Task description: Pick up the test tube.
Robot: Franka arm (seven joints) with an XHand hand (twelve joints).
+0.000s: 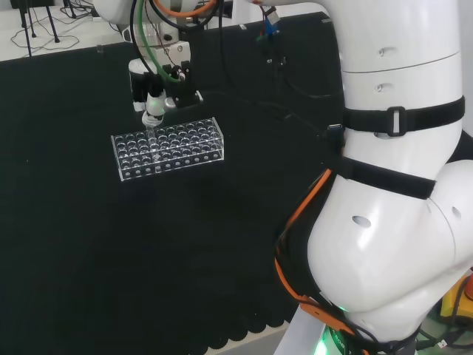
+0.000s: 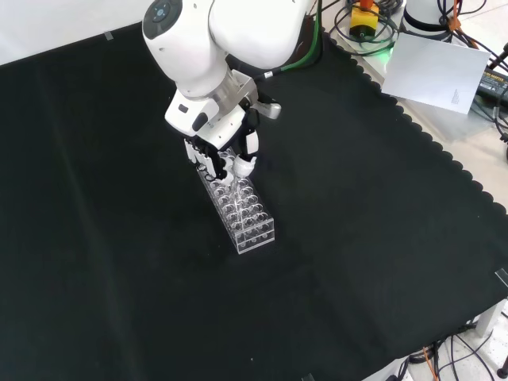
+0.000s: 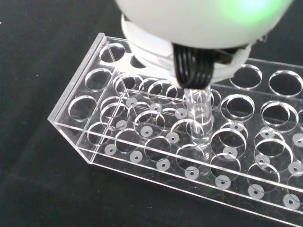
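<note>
1. Pinching the clear test tube (image 3: 199,111) at its top: hand (image 1: 154,100), upper left of the head view.
2. Standing upright in 1 hole of the clear rack (image 1: 168,148), on the black-clothed bench (image 1: 111,259).

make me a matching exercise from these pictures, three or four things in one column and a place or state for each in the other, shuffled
Things:
1. test tube
2. rack
3. hand
4. white paper sheet

Places or states:
A. lies off the black cloth at the front view's top right
B. clear, upright, its lower end in a hole of the rack
C. fingers closed on the tube's top, above the rack
D. clear, full of round holes, standing on the black cloth

Pairs: 1-B, 2-D, 3-C, 4-A
</note>
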